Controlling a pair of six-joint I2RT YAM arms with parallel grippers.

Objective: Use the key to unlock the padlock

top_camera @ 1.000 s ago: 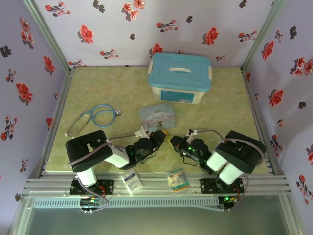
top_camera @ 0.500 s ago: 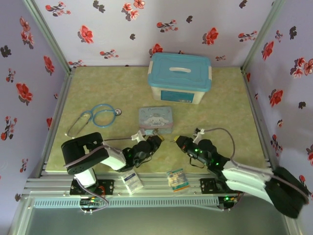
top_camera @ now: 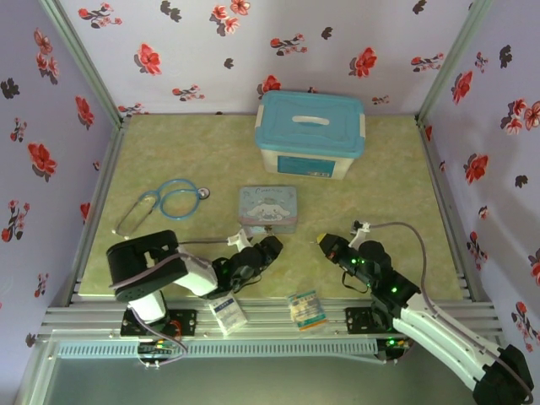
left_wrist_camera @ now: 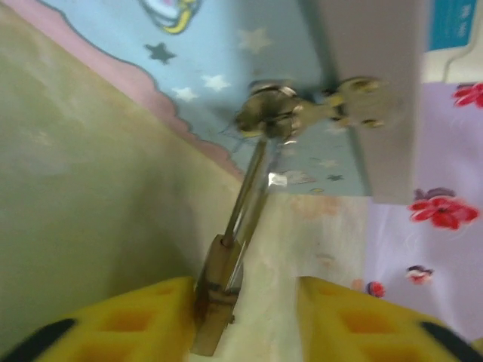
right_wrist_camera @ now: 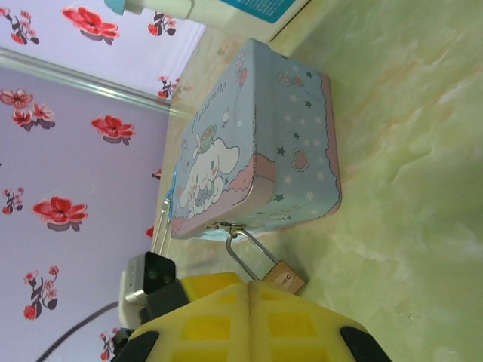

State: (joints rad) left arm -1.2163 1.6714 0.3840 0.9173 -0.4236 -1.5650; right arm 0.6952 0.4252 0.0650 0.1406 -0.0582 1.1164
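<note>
At the front lip of the pale-blue cartoon-printed tin [right_wrist_camera: 256, 143], the small brass padlock [right_wrist_camera: 284, 277] with its thin silver shackle hung from the tin's little metal hasp [right_wrist_camera: 224, 227]. Its body rested on the green marbled table [right_wrist_camera: 407, 226]. Your left gripper [left_wrist_camera: 245, 294], with yellow pads, sat low just in front of the lock with its jaws apart. The brass body lay between the pads, against one and clear of the other. Your right gripper [right_wrist_camera: 247, 294] hovered a little way off to the right, pads pressed together. The thin dark key was most likely held there, as the pads seemed stopped on something thin.

To do this step well, you probably needed to close the left pads on the flat sides of the brass body, leaving its bottom face bare. The lock had to be steady before the right gripper came in, because a loose one would likely swing on the hasp and slide away from the key.

The padlock's long axis ran from the hasp straight out from the tin toward the near edge. Its shackle end pointed at the tin and its bottom end, where a keyway would likely be, pointed back toward the left gripper, so an approach along that line looked best
</note>
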